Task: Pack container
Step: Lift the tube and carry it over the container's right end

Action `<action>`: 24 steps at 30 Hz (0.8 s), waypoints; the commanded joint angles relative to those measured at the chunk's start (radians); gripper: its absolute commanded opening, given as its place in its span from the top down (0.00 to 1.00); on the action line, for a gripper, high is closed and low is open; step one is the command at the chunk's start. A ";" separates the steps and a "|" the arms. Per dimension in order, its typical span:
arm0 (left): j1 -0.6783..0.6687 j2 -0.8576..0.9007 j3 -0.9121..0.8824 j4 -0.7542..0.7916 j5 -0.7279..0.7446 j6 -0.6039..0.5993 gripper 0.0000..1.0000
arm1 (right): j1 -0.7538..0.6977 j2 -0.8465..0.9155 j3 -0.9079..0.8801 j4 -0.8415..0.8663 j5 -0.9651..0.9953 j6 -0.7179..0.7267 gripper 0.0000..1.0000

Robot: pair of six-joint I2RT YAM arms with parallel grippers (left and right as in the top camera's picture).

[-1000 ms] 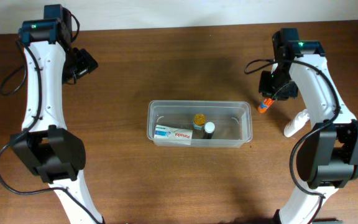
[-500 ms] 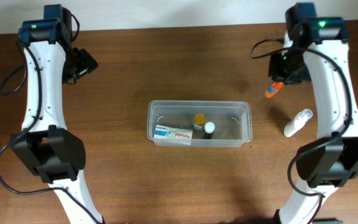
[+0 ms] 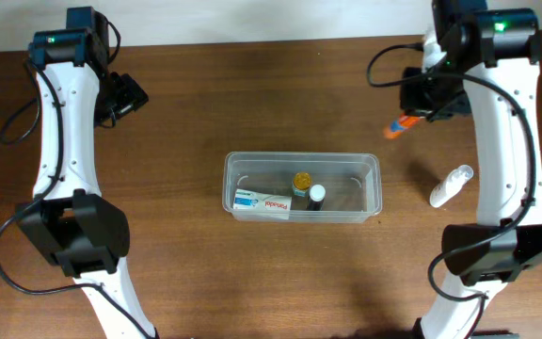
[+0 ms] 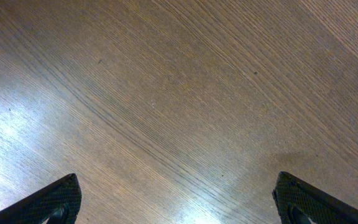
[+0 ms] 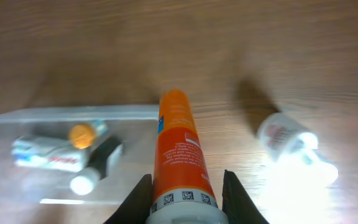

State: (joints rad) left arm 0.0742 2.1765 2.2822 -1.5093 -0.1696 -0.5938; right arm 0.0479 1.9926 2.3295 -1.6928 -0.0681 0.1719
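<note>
Brown wood table (image 3: 252, 85) w/ clear container (image 3: 301, 156); R jaws clenched on orange tube (image 5: 178, 155), L jaws released.

1. The surface (image 3: 252, 85) is dark brown with fine, streaky wood grain.
2. The container (image 3: 301, 155) is clear and colourless.
3. Inside the container lie a white-and-blue box (image 3: 262, 202) with red lettering, a yellow-orange cap (image 3: 301, 180), and a black bottle (image 3: 314, 201) with a white top.
4. Beyond the container's right end, the orange tube (image 3: 400, 124) carries a blue-and-white label.
5. Right of the container lies a white bottle (image 3: 451, 185).
6. The left claw (image 4: 178, 208) has black fingers (image 4: 48, 202) with a fine woven pattern.
</note>
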 commanded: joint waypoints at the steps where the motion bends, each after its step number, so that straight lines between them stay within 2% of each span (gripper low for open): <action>1: 0.003 -0.028 0.011 -0.003 -0.011 0.012 0.01 | 0.040 -0.009 0.020 -0.006 -0.082 -0.018 0.80; 12: 0.003 -0.028 0.011 -0.003 -0.011 0.012 0.01 | 0.150 -0.009 0.016 -0.006 -0.078 -0.017 0.80; 19: 0.003 -0.028 0.011 -0.003 -0.011 0.012 0.01 | 0.157 -0.010 0.002 -0.006 -0.079 -0.010 0.85; 24: 0.003 -0.028 0.011 -0.003 -0.011 0.012 0.01 | 0.161 -0.014 -0.055 -0.006 -0.079 -0.010 0.85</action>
State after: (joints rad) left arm 0.0742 2.1765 2.2822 -1.5089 -0.1696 -0.5938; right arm 0.2008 1.9926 2.3135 -1.6928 -0.1341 0.1577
